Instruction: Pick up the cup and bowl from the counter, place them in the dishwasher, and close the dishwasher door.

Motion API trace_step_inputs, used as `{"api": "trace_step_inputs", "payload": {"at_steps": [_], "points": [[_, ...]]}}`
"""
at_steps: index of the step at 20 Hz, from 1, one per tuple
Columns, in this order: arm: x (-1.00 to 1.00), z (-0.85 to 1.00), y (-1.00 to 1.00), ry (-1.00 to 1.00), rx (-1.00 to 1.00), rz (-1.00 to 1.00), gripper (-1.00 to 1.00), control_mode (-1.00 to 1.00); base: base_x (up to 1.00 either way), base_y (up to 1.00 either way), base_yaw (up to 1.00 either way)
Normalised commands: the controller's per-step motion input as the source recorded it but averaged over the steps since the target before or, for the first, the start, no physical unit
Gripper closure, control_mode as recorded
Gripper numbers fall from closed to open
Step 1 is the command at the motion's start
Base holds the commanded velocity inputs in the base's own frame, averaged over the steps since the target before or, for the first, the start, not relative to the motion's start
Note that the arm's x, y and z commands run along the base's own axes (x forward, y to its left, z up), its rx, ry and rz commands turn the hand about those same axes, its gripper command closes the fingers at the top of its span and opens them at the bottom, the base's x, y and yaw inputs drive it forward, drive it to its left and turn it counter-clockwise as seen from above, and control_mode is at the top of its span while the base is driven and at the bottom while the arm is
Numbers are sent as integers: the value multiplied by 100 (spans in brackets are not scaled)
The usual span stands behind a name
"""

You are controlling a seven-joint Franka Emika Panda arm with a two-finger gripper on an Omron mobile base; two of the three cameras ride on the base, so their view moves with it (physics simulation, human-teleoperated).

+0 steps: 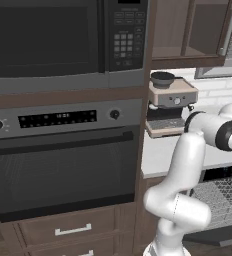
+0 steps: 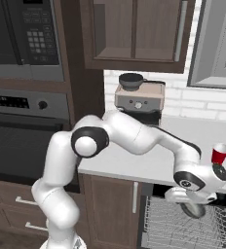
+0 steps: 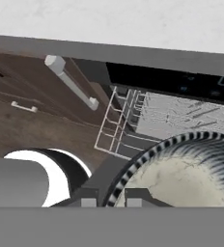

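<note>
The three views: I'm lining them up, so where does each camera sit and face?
Left base view: behind-left, facing the oven; arm at lower right.
Right base view: behind-right, facing the counter and red cup; gripper over the dishwasher rack.
Hand view: on the hand, over a bowl.
Both base views share the coffee machine.

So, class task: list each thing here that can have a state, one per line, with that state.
Dishwasher door: folded down, open.
Rack: pulled out.
Bowl: held at its rim, over the rack.
Gripper: shut on the bowl.
Cup: upright on the counter.
Oven door: closed.
</note>
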Motion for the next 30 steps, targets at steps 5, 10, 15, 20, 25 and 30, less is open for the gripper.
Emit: {"api": "trace_step_inputs", "payload": {"at_steps": [5,10,15,20,25,30], "points": [[3,-54,0,-16,22,0,100,-100,0,0,0],[0,-35,1,-30,24,0,100,-100,0,0,0],[36,-34,20,-10,3,-1,100,-100,0,0,0],[46,-52,5,-3,0,-1,100,-100,0,0,0],[7,-59,0,0,0,-3,100,-100,0,0,0],[1,-59,0,1,0,-5,100,-100,0,0,0]]}}
